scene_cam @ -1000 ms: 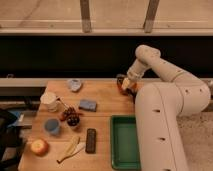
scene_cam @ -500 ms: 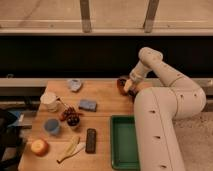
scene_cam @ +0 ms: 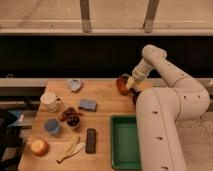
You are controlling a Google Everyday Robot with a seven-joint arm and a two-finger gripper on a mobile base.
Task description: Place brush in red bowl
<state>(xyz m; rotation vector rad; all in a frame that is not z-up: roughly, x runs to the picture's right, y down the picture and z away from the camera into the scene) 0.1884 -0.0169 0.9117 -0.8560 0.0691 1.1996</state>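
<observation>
While one gripper (scene_cam: 131,84) hovers at one red bowl (scene_cam: 121,85), one remote (scene_cam: 91,140)

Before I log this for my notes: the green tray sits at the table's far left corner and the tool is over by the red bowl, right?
Not quite. The camera view shows the green tray at the table's near right side, not the far left corner. The tool is indeed at the red bowl.

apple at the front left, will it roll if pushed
Probably: the apple looks round, so a push would likely roll it. It seems firm rather than floppy, likely easy to grasp. The gripper is far off, at the red bowl.
</observation>
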